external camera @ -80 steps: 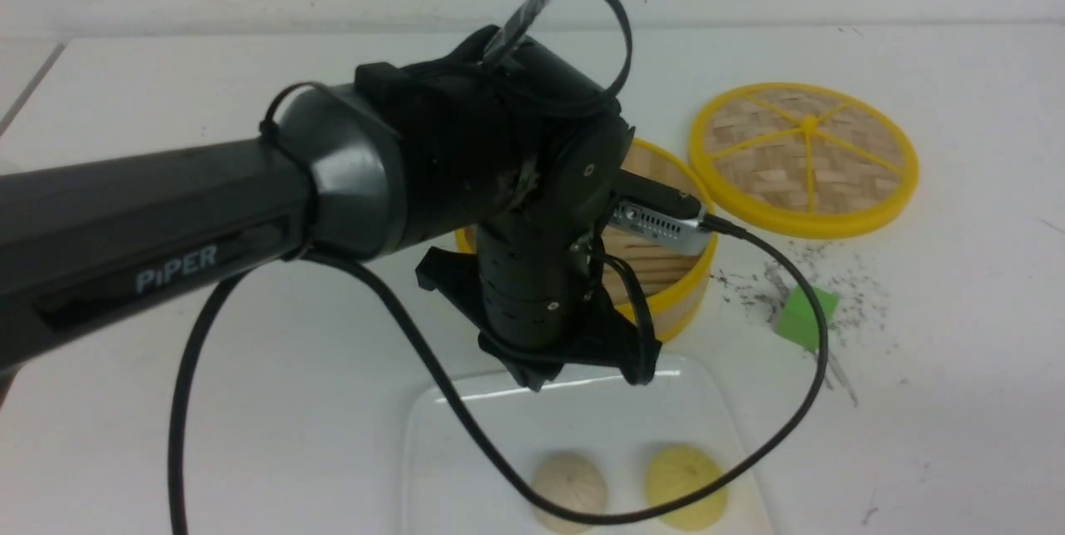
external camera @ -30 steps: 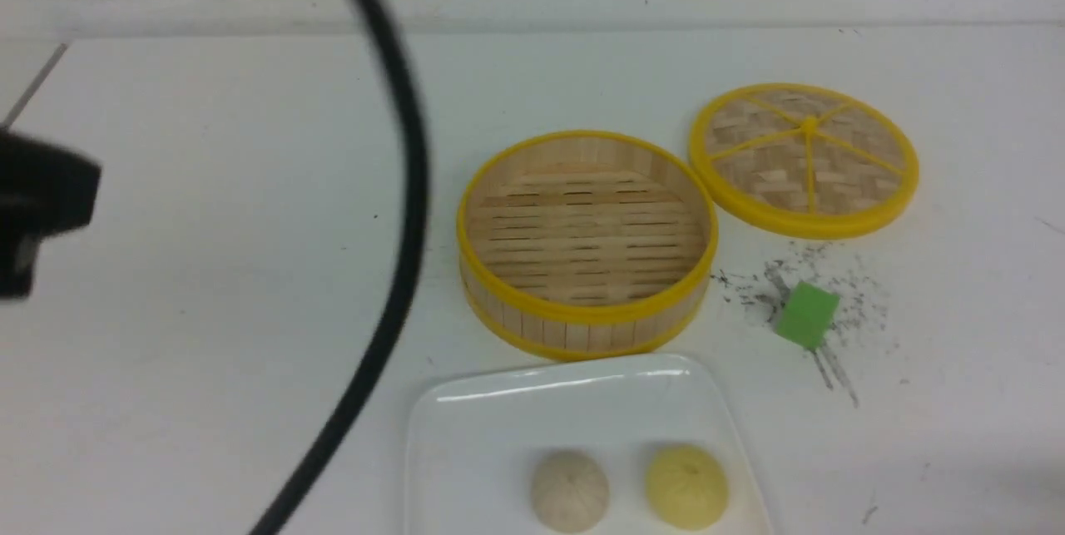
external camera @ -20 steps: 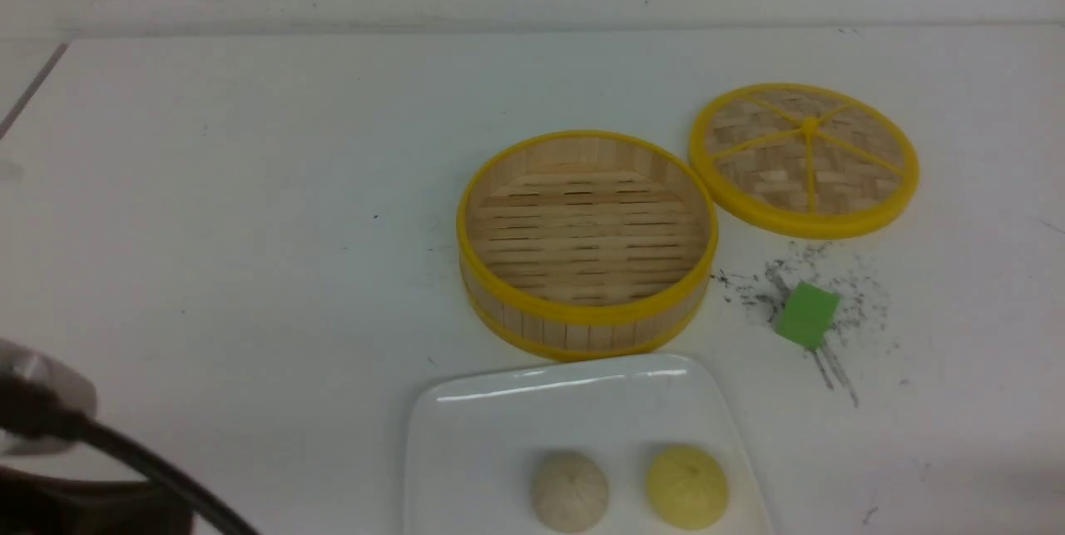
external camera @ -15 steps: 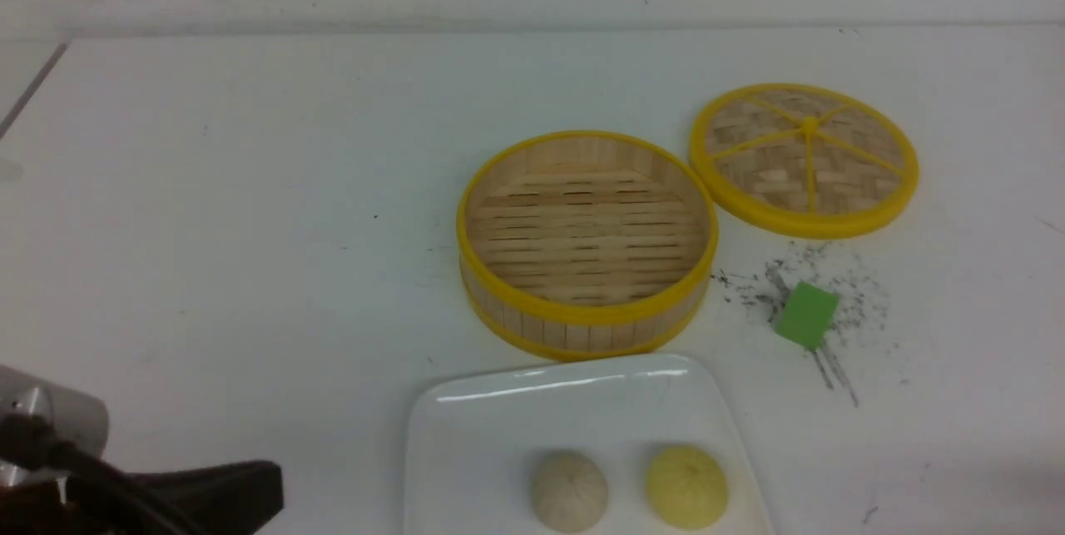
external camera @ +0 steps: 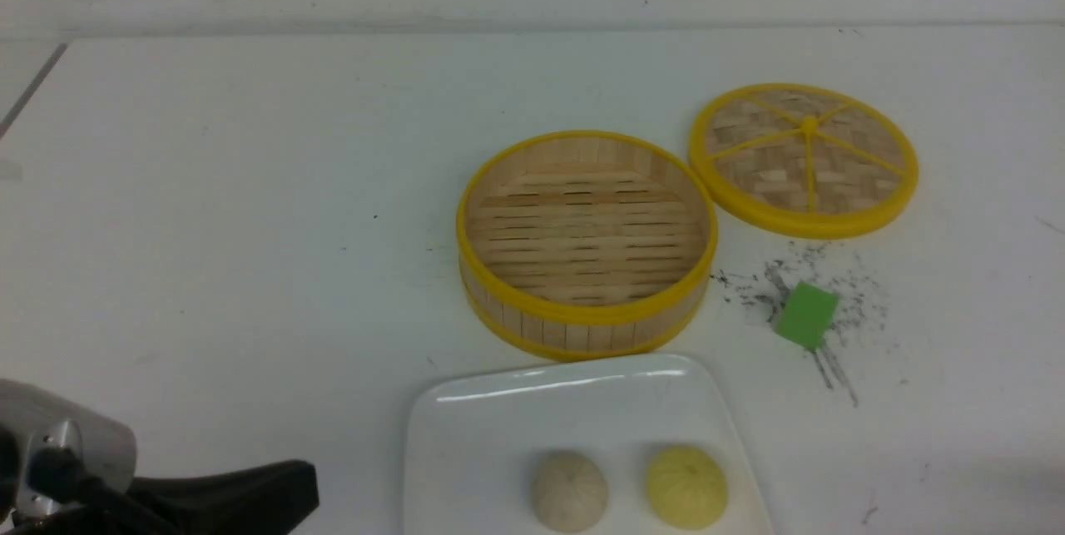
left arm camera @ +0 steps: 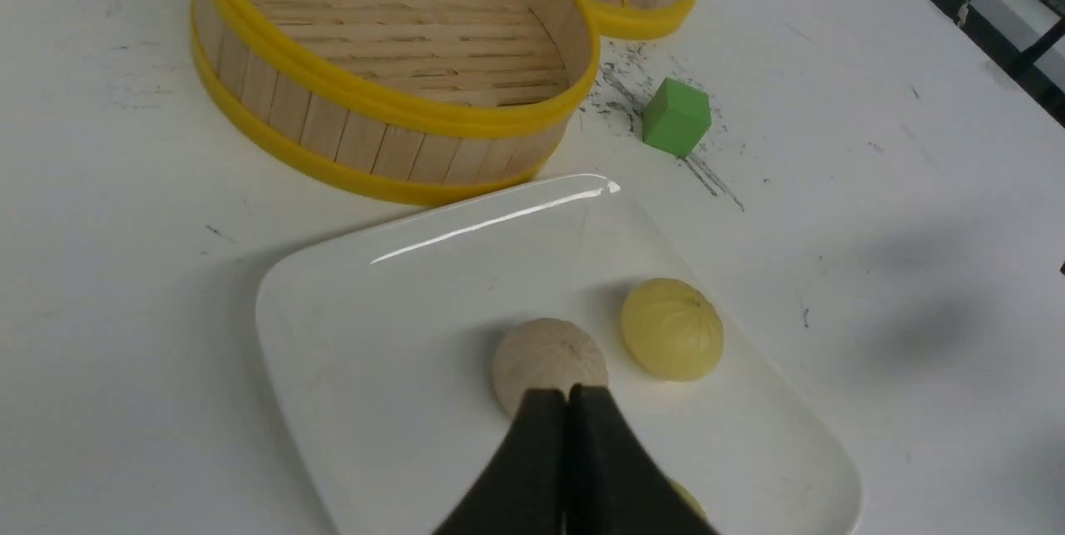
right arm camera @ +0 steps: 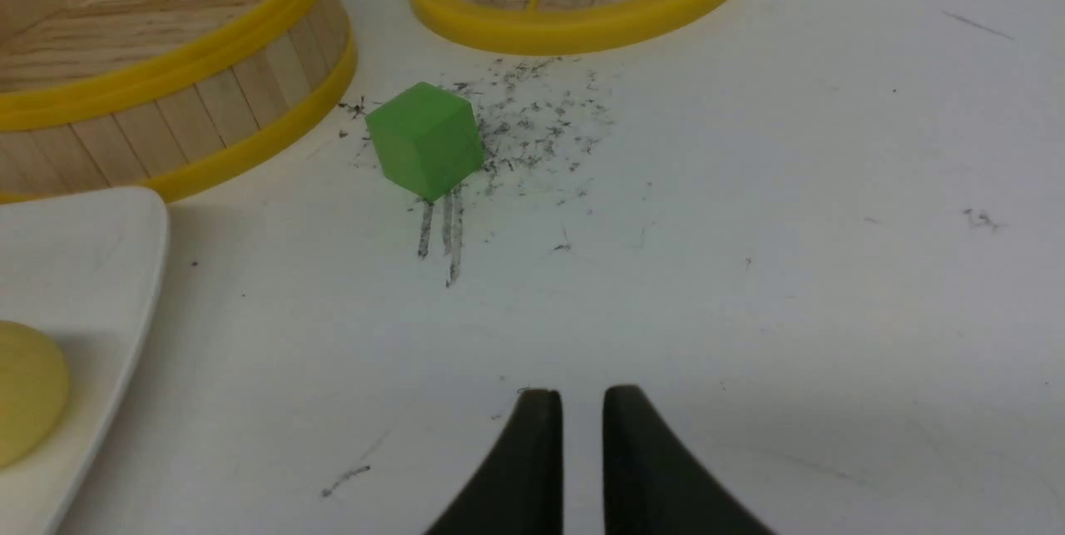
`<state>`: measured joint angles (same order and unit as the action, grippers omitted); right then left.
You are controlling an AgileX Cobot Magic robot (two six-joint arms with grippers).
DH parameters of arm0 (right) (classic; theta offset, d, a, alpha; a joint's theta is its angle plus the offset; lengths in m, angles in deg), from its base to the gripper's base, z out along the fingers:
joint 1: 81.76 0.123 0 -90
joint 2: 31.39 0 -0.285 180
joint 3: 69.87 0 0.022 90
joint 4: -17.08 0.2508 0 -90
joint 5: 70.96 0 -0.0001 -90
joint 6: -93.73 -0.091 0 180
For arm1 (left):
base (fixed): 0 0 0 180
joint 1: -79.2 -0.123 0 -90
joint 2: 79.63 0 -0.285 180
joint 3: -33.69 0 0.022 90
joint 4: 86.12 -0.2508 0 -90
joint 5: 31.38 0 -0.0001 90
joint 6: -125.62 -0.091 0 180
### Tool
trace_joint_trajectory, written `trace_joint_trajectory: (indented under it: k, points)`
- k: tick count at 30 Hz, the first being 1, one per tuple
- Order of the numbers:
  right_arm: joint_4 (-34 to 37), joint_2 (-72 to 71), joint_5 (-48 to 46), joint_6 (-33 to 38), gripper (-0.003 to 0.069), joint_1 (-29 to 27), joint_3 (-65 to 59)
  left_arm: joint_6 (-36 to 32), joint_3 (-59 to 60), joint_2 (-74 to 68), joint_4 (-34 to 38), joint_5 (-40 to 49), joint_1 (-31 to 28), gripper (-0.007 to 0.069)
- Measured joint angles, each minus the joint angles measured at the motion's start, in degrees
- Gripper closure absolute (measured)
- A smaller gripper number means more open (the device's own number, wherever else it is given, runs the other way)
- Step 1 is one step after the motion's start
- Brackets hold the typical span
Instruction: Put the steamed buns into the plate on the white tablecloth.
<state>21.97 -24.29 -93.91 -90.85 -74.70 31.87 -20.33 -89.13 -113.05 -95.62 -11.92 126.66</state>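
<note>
Plainly three steamed buns already sit in the plate [external camera: 466,435] on the white tablecloth [external camera: 208,227]: the beige bun [external camera: 570,490] and a yellow bun [external camera: 687,487] lie side by side, apart, around the middle of the plate. At the plate's twelve o'clock stands the steamer basket [external camera: 586,327], empty, with its lid [external camera: 804,159] set flat at the basket's two o'clock, presumably to leave the basket open for reaching in. A green cube [external camera: 805,315] rests at the basket's four o'clock amid dark scuffs. The left gripper [left arm camera: 567,402] is pressed closed on nothing, hanging above bare cloth to the left of the plate. The right gripper [right arm camera: 580,406] holds nothing, its jaws parted by a narrow gap over bare cloth. Judging by this, the task looks finished.
</note>
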Motion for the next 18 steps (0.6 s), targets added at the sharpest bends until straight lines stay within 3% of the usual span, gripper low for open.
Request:
trace_joint_trajectory:
  k: [11,14,18]
  points:
    - [0.0,0.0,0.0,0.0,0.0551,0.0,0.0,-2.1,0.2,1.1,-5.7,1.0,-0.6,0.0592]
    - [0.0,0.0,0.0,0.0,0.0547,0.0,0.0,-6.1,1.1,4.7,-4.8,0.9,-4.4,0.0590]
    - [0.0,0.0,0.0,0.0,0.0541,0.0,0.0,-13.9,5.9,13.8,0.3,0.9,-16.1,0.0587]
